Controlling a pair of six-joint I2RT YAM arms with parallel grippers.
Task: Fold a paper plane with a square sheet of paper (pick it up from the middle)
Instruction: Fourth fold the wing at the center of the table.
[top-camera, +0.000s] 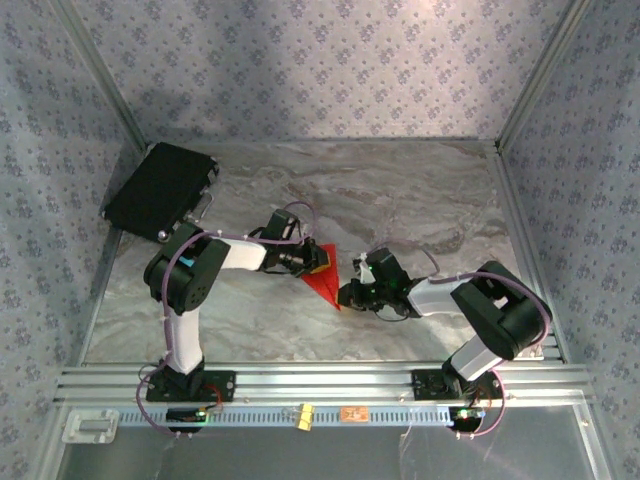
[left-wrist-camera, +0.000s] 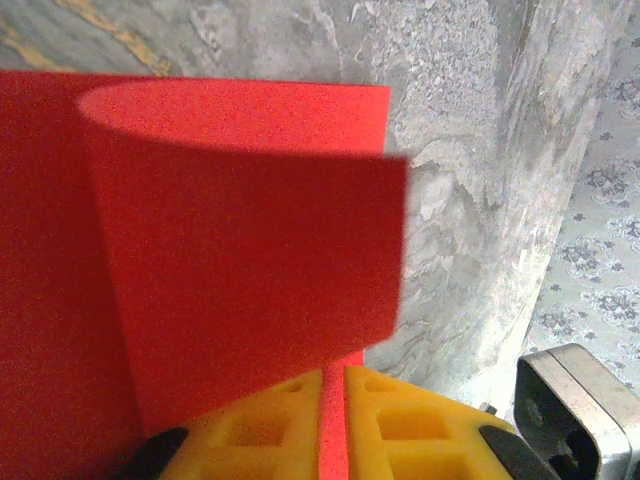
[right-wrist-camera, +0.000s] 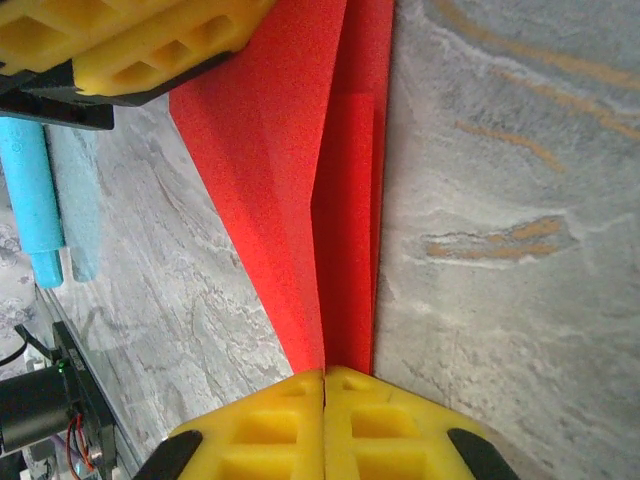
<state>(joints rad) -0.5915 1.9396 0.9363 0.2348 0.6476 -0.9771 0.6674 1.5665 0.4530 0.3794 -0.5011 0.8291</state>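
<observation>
Marble table (top-camera: 420, 200), with a black case (top-camera: 160, 188) parked up at 10 o'clock, well away from the action. The red sheet of paper (top-camera: 320, 278) sits about dead centre, already part-folded into a narrow wedge between the two arms. The left gripper (top-camera: 308, 262) is pinching it from the 11 o'clock side. On its wrist cam the yellow fingers (left-wrist-camera: 270, 425) clamp a thin strip, and a loose flap curls over above them. The right gripper (right-wrist-camera: 323, 372) is squeezed tight on the paper's tip at 4 o'clock. My take: this is a crease-setting step, so hold both pinches firm, pull gently taut, and line up that flap edge before pressing, or the fold goes crooked.
</observation>
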